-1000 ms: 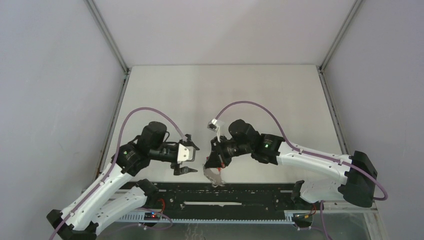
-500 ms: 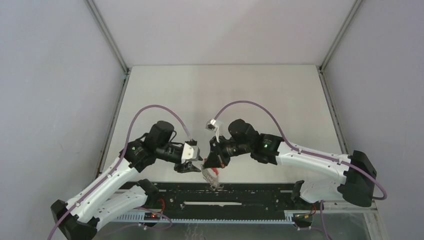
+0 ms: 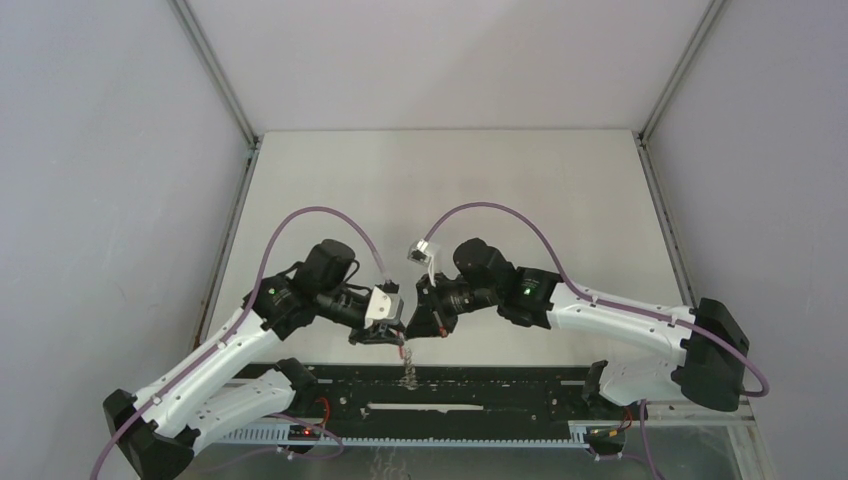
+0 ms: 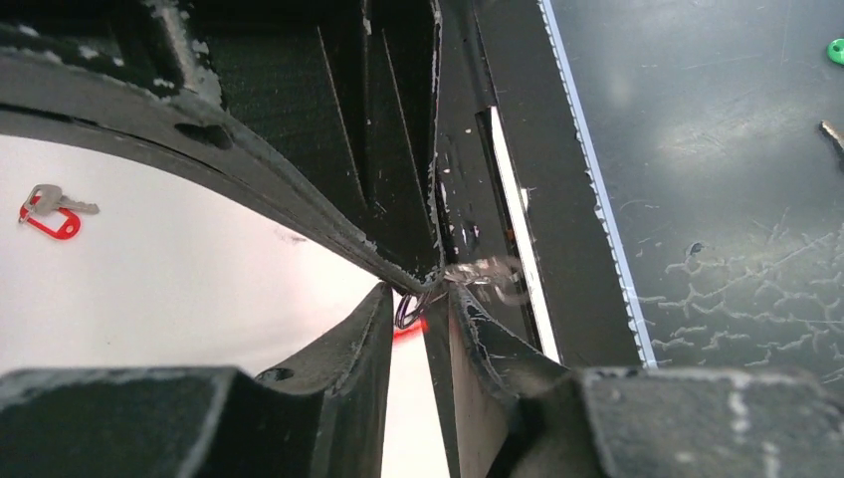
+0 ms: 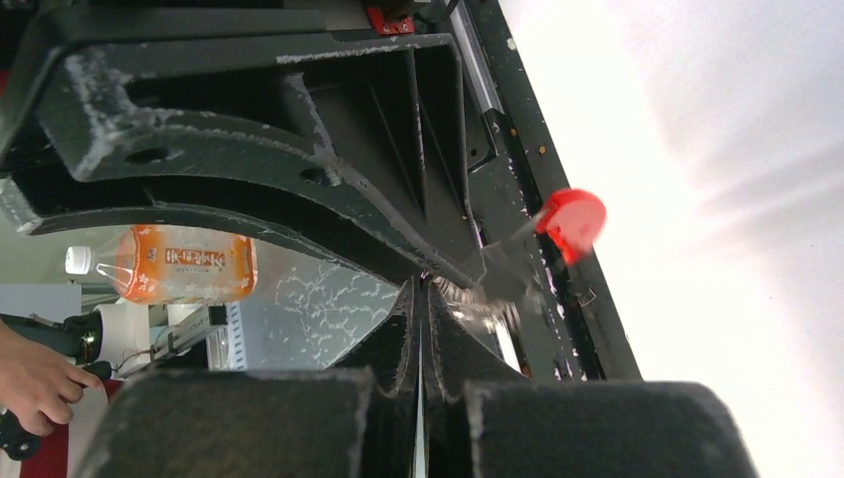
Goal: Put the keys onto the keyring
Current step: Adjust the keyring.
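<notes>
Both grippers meet well above the table's near edge. My right gripper [image 3: 413, 328] [image 5: 422, 291] is shut, pinching the edge of the thin keyring [image 4: 410, 311]. A sliver of red strap shows just under the ring. My left gripper [image 3: 392, 335] [image 4: 418, 299] has its jaws drawn in to a narrow gap, and the ring sits between the fingertips, seeming to touch both. The keys [image 3: 408, 372] dangle below the two grippers as a silvery bunch. They are blurred in the wrist views [image 4: 490, 276] [image 5: 503, 284], beside a round red tag [image 5: 572, 219].
A separate key with a red tag [image 4: 50, 211] lies on the white table. The black base rail [image 3: 450, 385] runs right under the grippers. Off the table are an orange bottle [image 5: 184, 261], a person's hand [image 5: 30, 383] and a small green object [image 4: 836, 48].
My left arm has moved right to meet the right gripper, and its jaws have narrowed from wide open onto the ring. The hanging keys have shifted slightly left.
</notes>
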Tool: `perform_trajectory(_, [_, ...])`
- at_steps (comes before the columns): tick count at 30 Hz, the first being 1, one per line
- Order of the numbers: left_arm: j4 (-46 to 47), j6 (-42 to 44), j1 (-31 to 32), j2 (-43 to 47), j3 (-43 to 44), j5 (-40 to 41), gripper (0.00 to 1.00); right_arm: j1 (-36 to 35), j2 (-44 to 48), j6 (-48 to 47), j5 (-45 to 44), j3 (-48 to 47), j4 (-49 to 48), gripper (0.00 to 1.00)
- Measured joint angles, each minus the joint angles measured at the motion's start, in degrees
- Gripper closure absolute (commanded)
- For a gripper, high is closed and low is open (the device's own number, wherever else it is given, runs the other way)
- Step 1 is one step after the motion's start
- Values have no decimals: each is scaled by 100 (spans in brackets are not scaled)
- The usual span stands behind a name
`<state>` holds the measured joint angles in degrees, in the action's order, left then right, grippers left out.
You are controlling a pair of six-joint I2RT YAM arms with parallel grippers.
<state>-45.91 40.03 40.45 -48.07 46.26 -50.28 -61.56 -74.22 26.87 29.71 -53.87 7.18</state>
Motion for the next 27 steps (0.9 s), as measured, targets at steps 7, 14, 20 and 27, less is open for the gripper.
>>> perform_trajectory(7, [-17,15,20,0,0,0,92,9,-116,-61,101,0,-28,100])
perform_trajectory(14, [-127,162,20,11,4,-15,100,44,-125,-105,212,0,-20,100])
perform_trajectory(20, [-151,304,39,11,9,-37,100,81,-125,-105,282,0,-24,79])
perform_trajectory(27, [37,-133,59,26,26,181,100,358,129,-197,402,0,-105,52])
